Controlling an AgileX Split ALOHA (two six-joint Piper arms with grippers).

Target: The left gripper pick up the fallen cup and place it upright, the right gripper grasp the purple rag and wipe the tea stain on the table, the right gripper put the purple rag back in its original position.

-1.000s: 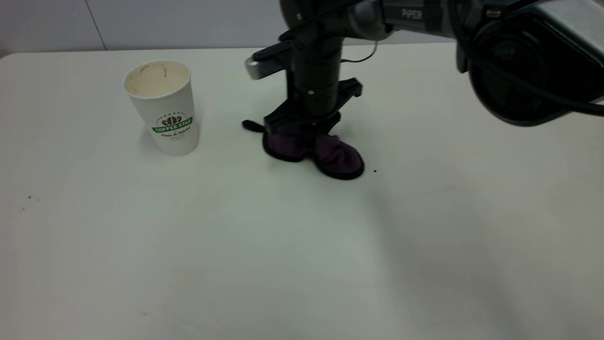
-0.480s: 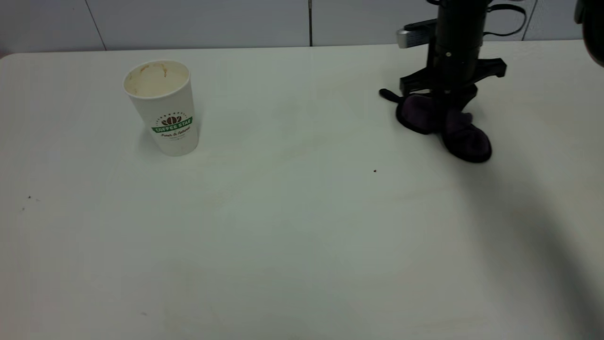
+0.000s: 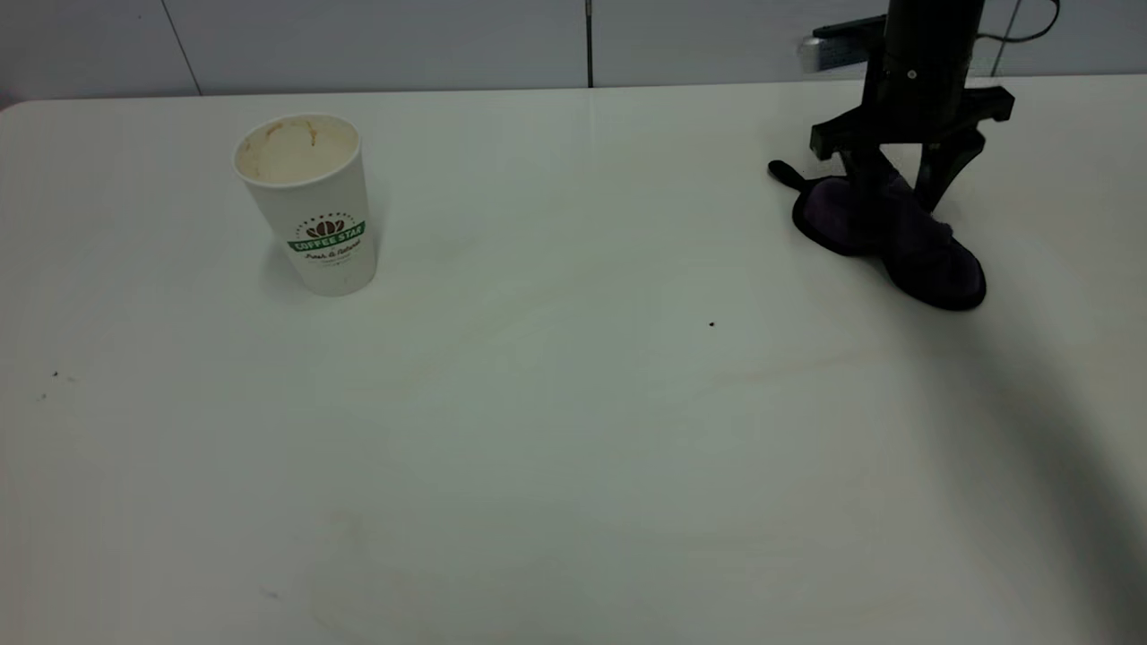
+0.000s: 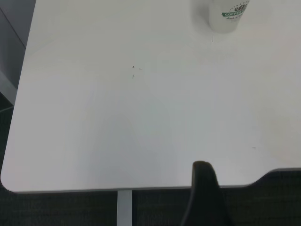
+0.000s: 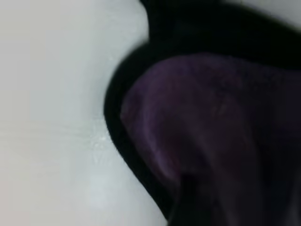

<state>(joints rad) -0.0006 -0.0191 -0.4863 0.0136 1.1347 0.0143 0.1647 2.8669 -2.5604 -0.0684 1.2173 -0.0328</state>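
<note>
The cup (image 3: 309, 206) stands upright at the far left of the table (image 3: 573, 466), its tan-stained inside showing; it also shows in the left wrist view (image 4: 226, 15). The purple rag (image 3: 896, 235) lies crumpled on the table at the far right, its black loop tab (image 3: 781, 172) pointing left. My right gripper (image 3: 901, 184) stands right above the rag with its jaws spread apart, one fingertip on each side of the rag's rear part. The right wrist view is filled on its right side by the rag (image 5: 211, 122). No tan-orange tea stain shows, only faint pale smears (image 3: 538, 291) mid-table. A black part of my left gripper (image 4: 204, 197) shows over the table's near edge.
A tiny black speck (image 3: 711, 324) lies right of the table's middle, and small dark specks (image 3: 56, 374) lie near the left edge. A grey panelled wall runs behind the table.
My right gripper carried the rag from the table's middle to the far right. Its jaws, shut on the rag before, now stand spread, and the rag lies on the table.
</note>
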